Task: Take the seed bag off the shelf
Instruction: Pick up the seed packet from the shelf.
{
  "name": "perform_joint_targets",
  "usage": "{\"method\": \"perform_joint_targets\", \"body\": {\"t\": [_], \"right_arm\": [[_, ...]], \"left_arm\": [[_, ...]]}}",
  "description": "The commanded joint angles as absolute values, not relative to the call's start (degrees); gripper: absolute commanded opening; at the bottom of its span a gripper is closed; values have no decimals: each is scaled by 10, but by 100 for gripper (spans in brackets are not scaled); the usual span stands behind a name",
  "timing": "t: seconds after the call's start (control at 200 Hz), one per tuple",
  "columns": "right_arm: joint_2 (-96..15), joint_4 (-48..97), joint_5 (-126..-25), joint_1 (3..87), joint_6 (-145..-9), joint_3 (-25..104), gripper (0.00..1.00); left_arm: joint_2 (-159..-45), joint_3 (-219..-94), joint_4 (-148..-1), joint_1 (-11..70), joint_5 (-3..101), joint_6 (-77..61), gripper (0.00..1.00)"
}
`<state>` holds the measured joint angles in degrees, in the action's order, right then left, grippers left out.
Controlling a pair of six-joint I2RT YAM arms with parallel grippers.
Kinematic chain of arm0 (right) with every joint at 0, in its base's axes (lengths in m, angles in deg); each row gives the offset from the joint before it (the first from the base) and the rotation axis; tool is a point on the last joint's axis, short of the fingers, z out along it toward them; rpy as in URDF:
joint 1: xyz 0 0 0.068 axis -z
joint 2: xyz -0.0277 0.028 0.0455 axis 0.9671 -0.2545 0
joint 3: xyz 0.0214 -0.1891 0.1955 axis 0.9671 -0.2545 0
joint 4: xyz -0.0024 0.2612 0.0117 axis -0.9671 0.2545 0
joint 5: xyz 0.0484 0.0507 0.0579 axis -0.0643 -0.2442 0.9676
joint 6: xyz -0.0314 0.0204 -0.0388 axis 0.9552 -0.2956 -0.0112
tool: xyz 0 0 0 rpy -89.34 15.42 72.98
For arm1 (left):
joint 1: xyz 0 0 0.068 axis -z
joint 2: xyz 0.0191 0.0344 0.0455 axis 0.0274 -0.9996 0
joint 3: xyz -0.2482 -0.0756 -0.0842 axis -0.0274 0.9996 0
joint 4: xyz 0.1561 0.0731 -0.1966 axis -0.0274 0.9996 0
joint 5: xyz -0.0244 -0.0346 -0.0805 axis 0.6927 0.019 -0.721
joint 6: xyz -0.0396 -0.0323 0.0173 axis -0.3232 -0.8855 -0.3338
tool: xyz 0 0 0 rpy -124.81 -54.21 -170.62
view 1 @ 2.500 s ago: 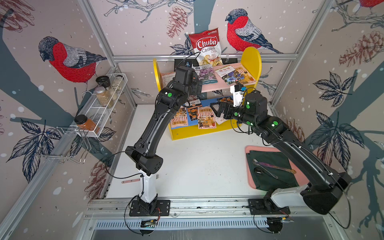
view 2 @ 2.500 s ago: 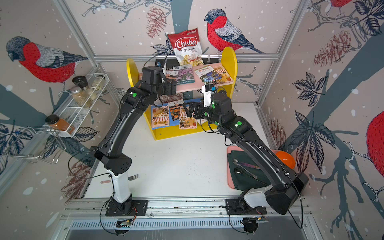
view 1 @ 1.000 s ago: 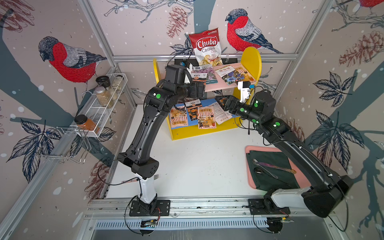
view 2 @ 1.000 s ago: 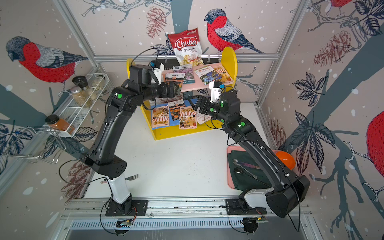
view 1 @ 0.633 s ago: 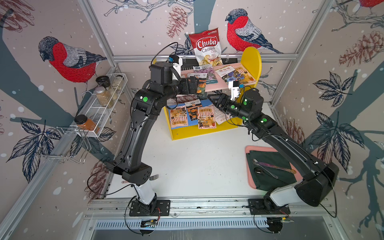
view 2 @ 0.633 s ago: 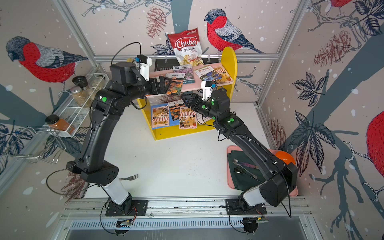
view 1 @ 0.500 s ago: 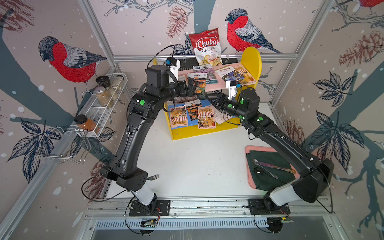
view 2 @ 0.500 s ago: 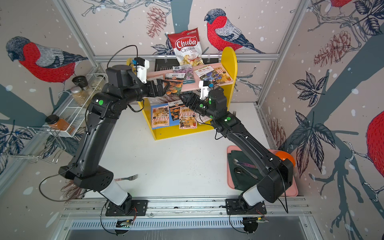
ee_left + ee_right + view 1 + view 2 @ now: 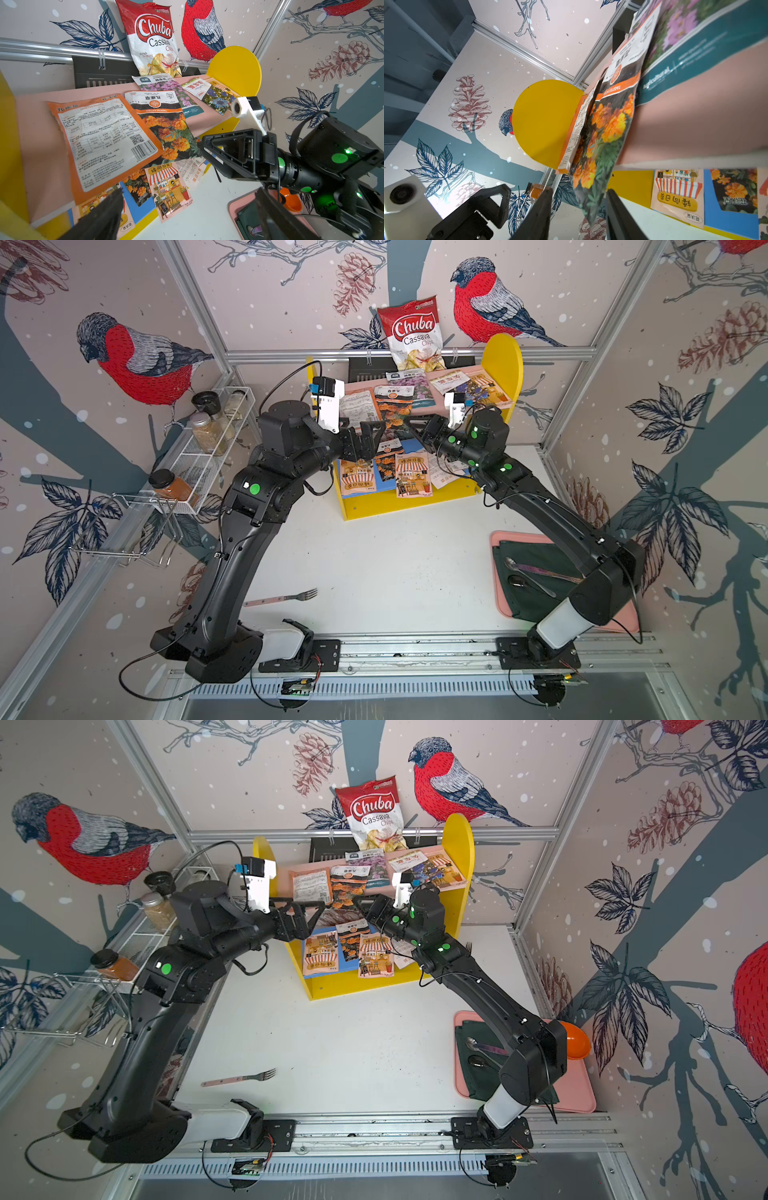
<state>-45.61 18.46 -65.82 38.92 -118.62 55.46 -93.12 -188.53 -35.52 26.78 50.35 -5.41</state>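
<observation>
Yellow-sided two-tier shelf (image 9: 503, 360) sits upper middle in both top views, orange marigold seed bag (image 9: 392, 412) drooping off its pink top board. Right gripper (image 9: 578, 190) straddles the bag's corner, jaws not clamped; left gripper (image 9: 376, 435) gapes wide, empty.

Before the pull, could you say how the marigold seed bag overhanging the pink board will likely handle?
Probably floppy: the marigold seed bag droops over the pink board's edge between the right gripper's jaws. Likely light, being thin and flat. Its glossy face may slip in the pinch.
</observation>
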Motion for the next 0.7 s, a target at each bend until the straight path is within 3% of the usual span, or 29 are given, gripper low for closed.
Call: {"method": "perform_joint_targets", "body": {"t": [0.0, 0.52, 0.695], "right_arm": [[-462, 147, -643, 388, -1207, 557, 43], [-488, 143, -635, 384, -1219, 577, 28], [-488, 154, -641, 385, -1212, 580, 14]], "left_arm": [[-907, -1855, -401, 267, 512, -49, 98], [-866, -1774, -432, 267, 536, -56, 99], [-855, -1747, -453, 266, 538, -65, 99]]}}
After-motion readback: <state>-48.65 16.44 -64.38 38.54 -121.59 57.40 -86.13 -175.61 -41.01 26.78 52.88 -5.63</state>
